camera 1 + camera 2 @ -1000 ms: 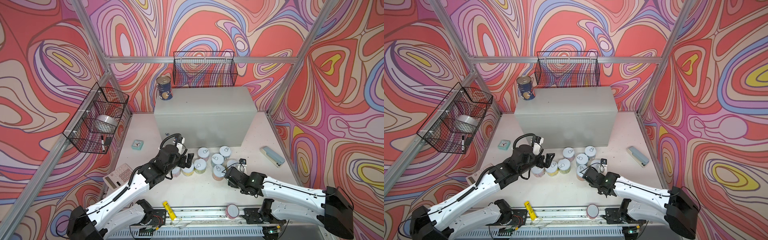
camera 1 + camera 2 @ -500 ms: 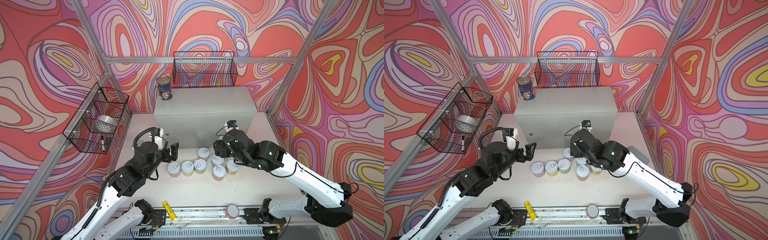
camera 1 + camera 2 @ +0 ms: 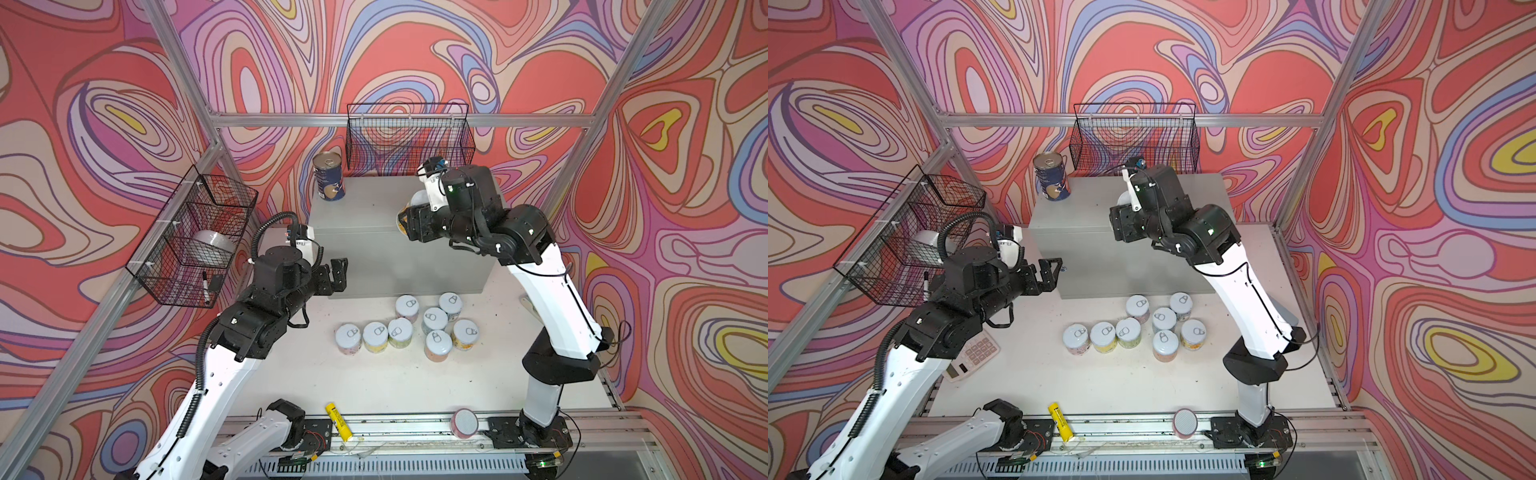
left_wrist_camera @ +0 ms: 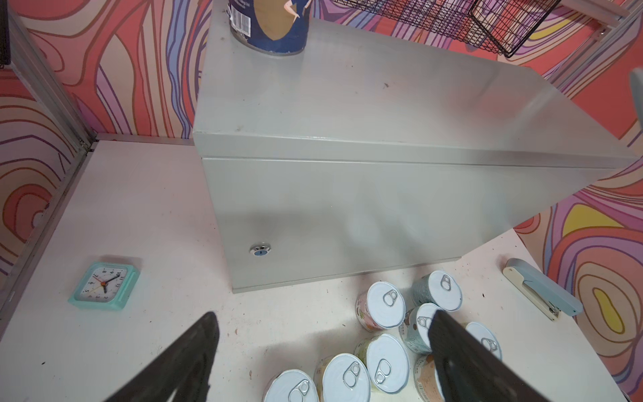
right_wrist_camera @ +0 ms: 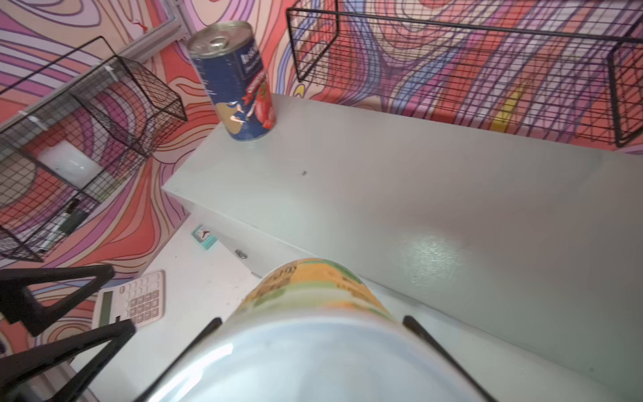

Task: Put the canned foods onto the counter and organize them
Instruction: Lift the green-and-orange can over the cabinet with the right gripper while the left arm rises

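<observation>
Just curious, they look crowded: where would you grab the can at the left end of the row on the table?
Probably grip the can by its round side, from above: it stands upright, lid up. A neighbouring can crowds its right, so squeeze front to back.

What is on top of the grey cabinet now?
One blue-labelled can stands at a back corner of the cabinet. The right claw holds a yellow-green can over the front edge, not yet set down. Its arm hides part of the top in both top views.
</observation>
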Controlling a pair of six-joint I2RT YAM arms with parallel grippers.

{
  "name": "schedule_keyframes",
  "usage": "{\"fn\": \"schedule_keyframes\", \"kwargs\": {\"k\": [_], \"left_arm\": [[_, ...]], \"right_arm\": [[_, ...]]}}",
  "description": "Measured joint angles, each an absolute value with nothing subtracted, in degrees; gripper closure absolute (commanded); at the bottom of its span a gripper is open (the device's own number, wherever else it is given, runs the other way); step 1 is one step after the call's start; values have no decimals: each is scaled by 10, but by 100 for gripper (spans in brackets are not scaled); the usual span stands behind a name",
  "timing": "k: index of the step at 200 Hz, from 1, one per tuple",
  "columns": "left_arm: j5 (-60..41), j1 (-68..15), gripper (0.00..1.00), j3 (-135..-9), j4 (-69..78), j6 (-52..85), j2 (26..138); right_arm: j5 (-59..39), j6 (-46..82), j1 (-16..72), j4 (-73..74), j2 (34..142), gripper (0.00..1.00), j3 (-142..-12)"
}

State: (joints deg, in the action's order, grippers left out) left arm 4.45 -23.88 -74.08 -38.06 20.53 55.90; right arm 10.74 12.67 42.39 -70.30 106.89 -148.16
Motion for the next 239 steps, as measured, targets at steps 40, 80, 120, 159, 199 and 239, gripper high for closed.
{"fn": "schedule_keyframes", "kwargs": {"k": [40,80,120,159,199,239], "left_arm": [[45,-239,6,-740,-374,201,573],[45,-239,6,-731,-361,199,574],[45,-239,6,-725,-359,199,592],[45,-239,7,-725,-359,196,598],[45,-239,7,-715,-346,196,597],[45,-239,7,-699,-343,196,597]], "right_arm": [[123,93,395,-667,1065,100,-1416],[126,69,397,-653,1092,100,-1495],[108,69,371,-647,1110,100,-1500],[93,72,356,-648,1153,100,-1504],[87,82,350,-639,1163,100,-1504],[85,89,347,-638,1164,100,-1505]]}}
